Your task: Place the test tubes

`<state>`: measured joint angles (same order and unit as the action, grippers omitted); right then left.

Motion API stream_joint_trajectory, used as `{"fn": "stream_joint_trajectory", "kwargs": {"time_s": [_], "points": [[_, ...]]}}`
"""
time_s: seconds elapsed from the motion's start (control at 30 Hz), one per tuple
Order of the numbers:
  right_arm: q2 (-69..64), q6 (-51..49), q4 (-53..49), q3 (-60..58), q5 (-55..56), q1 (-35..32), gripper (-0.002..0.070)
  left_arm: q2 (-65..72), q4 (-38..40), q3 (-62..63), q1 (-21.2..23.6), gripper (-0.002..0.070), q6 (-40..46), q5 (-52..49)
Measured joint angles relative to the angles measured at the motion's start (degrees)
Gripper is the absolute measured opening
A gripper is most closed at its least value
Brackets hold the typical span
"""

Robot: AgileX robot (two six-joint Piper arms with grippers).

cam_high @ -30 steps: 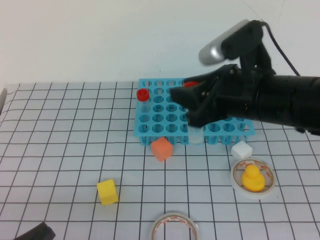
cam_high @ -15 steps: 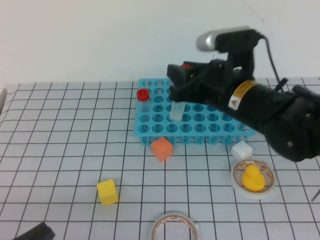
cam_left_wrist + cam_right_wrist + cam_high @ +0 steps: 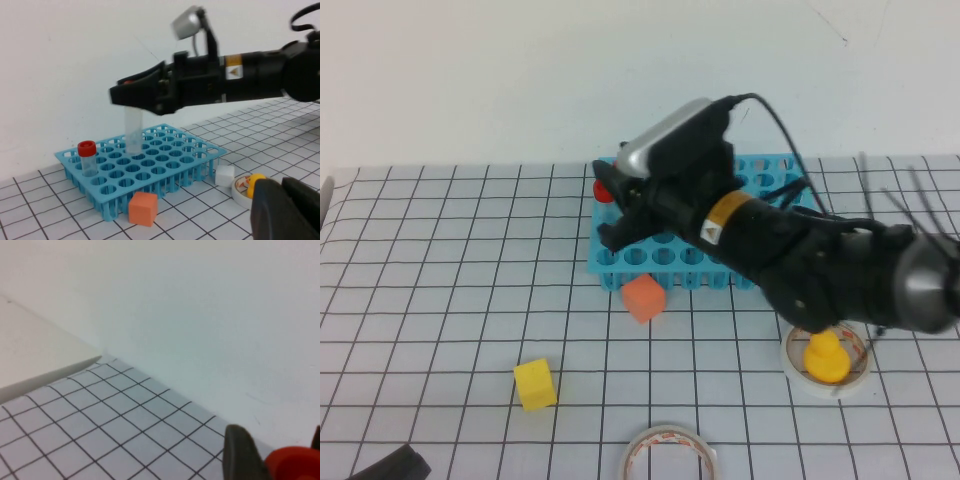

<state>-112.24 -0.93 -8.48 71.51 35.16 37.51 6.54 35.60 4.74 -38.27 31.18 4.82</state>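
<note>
My right gripper (image 3: 125, 95) is shut on a clear test tube (image 3: 133, 131) by its red cap (image 3: 295, 462). The tube hangs upright just above the holes of the blue rack (image 3: 150, 167), near its back rows. In the high view the right gripper (image 3: 620, 228) reaches over the rack's (image 3: 765, 165) left part and its arm hides the held tube. A second red-capped tube (image 3: 86, 157) stands in a left corner hole of the rack. At the near left of the table my left gripper (image 3: 281, 189) is shut on nothing.
An orange cube (image 3: 643, 298) lies just in front of the rack, a yellow cube (image 3: 535, 384) nearer the front left. A yellow duck (image 3: 825, 358) sits inside a tape roll (image 3: 860, 372) on the right, a white cube (image 3: 224, 175) beside it. Another tape roll (image 3: 670, 445) lies at the front edge.
My right arm has swung left and lower across the rack, carrying the tube with it. The left gripper has not moved.
</note>
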Motion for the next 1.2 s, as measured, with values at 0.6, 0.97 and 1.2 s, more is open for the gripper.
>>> {"fn": "stream_joint_trajectory", "kwargs": {"time_s": [0.6, 0.97, 1.2], "points": [[-14.7, 18.6, 23.9, 15.7, 3.9, 0.7, 0.0265, 0.0, 0.0, 0.0, 0.0, -0.0001, 0.0, 0.0], [-17.6, 21.3, 24.9, 16.3, 6.6, 0.7, 0.0265, 0.0, 0.0, 0.0, 0.0, -0.0001, 0.0, 0.0], [-19.6, 21.4, 25.4, 18.3, 6.2, 0.7, 0.0265, 0.0, 0.0, 0.0, 0.0, -0.0001, 0.0, 0.0]]}}
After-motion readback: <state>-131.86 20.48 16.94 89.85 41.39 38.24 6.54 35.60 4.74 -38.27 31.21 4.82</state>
